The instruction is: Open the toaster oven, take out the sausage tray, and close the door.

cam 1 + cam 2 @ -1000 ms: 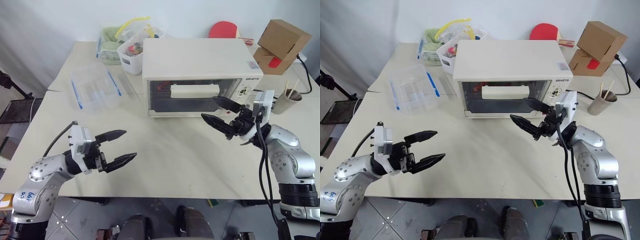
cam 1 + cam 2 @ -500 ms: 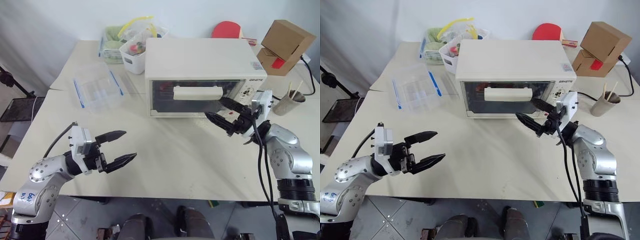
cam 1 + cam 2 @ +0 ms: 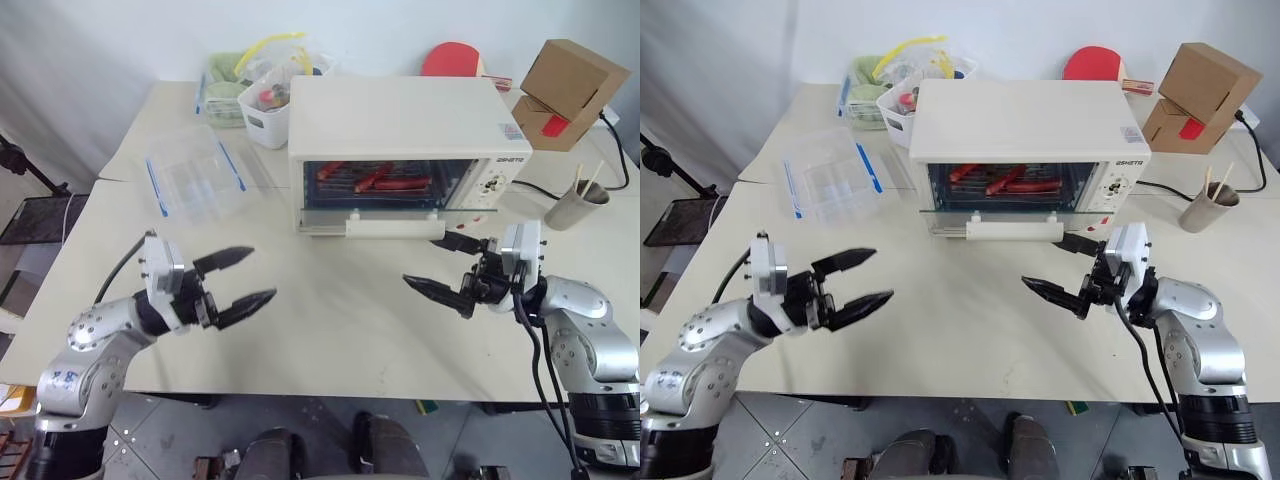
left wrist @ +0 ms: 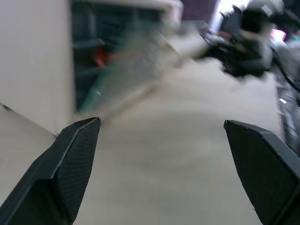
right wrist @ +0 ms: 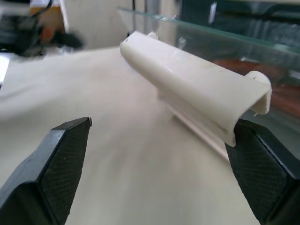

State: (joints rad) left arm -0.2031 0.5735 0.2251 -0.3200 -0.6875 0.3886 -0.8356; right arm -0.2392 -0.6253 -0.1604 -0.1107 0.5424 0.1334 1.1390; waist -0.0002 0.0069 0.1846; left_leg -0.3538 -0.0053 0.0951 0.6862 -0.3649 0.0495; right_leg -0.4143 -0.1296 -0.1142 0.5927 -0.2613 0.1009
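**Oven door partway down, both grippers spread wide and empty**

The toaster oven sits at the back middle of the table, and its door hangs partway open, glass panel still tilted steeply with the cream bar handle at its front edge, poking out over the tabletop. Inside, red sausages lie on the sausage tray in the open cavity. In front of the door there is a broad stretch of bare table running to the near edge.

To the oven's left sits a clear blue-edged container, well apart from the door. Behind it, a white bin of odds and ends touches or nearly touches the oven's back left corner. On the right side, a paper cup with sticks and a cardboard box stand clear of the door's swing.

The right gripper hovers just in front of the handle's right end, fingers spread wide, gripping nothing; in the right wrist view the handle lies between the fingertips and beyond them, whether it touches the far finger I cannot tell. The left gripper hangs over open table near the front left, well short of the oven, fingers also wide apart and empty
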